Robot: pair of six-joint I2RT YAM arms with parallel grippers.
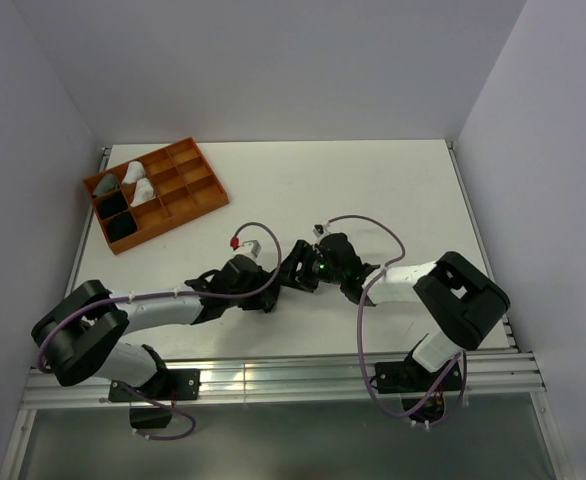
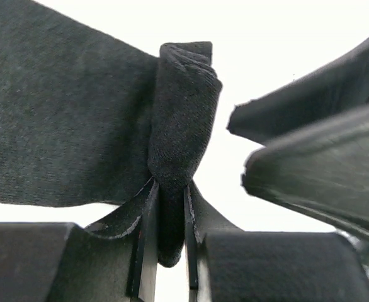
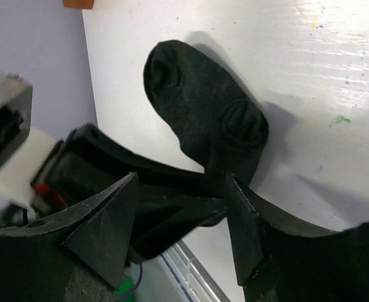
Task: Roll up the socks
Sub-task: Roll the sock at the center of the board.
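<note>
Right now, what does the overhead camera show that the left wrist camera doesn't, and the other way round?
Only overhead: the orange divided tray at the table's far left, with rolled socks in some compartments. Only left wrist: a close look at the left gripper pinching a fold of the black sock. Both: the white table and that gripper.

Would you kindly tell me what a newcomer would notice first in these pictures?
At the centre, the left claw pinches a bunched fold of a black sock. The right claw stands open just beside it. At the far left, an orange divided tray holds a few rolled socks.
</note>
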